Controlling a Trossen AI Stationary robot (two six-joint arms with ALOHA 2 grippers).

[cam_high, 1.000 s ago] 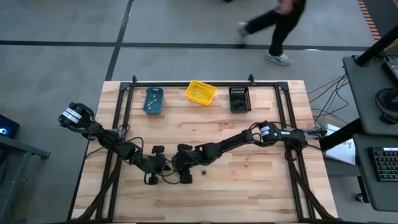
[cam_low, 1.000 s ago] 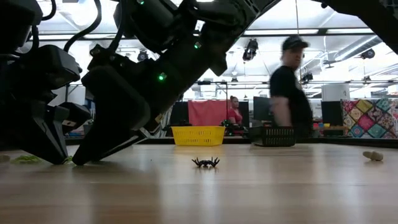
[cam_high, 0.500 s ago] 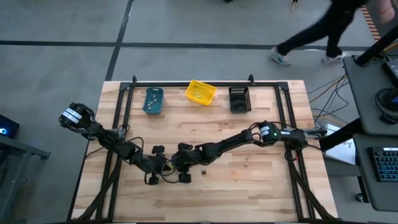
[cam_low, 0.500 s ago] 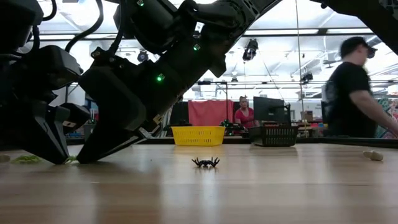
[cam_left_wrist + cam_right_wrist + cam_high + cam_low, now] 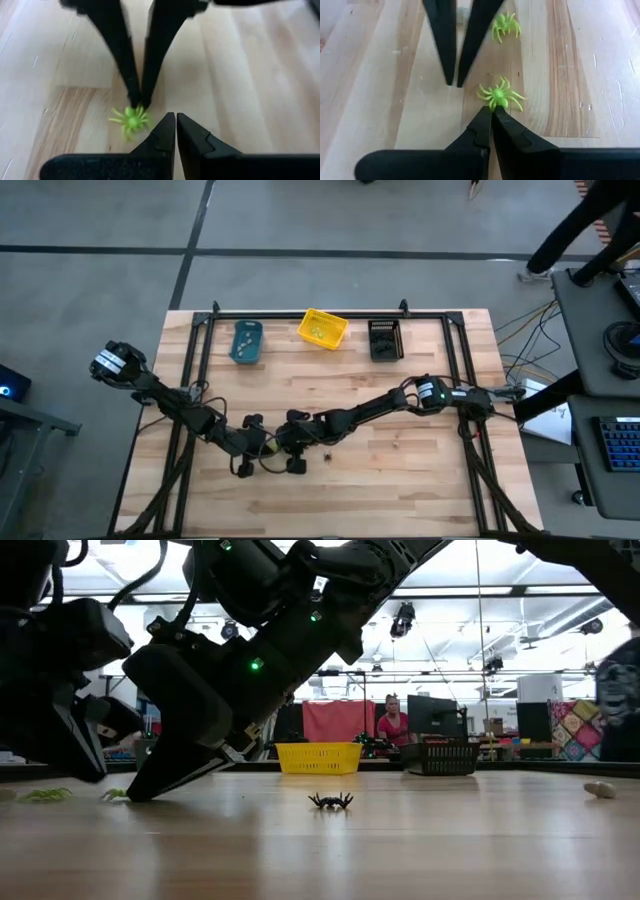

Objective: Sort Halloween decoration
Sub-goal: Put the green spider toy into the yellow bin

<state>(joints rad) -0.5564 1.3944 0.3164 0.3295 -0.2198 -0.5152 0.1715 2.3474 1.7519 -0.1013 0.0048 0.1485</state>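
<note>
1. Right gripper (image 5: 491, 112) is low on the bench (image 5: 420, 480), on the left-arm side of the black spider (image 5: 328, 457) and near it. Its fingers are clenched, tips touching a green spider (image 5: 499, 96).
2. Cannot tell whether a leg is actually nipped or the tips only butt against the body.
3. Left gripper (image 5: 176, 117) is just past that green spider, farther from the black spider. Its fingers are clenched on nothing and point back at the right gripper.
4. A second green spider (image 5: 506, 25) lies flat beyond the left gripper, farther again from the black spider.
5. Black spider sits alone on the bench, untouched.
6. Teal bin (image 5: 246, 342), yellow bin (image 5: 322, 328) and black bin (image 5: 385, 338) stand in a row at the far edge, well apart from the black spider.
7. Step in hand, as I judge it: pick the green spider.
8. To do it well, lift slowly and straight up, then check that the spider rises with the tips.
9. If it stays down, release, centre the tips over the body, press to the bench and clench again.
10. Keep the left gripper clear, since the two sets of tips are close and could knock the toy away.
</note>
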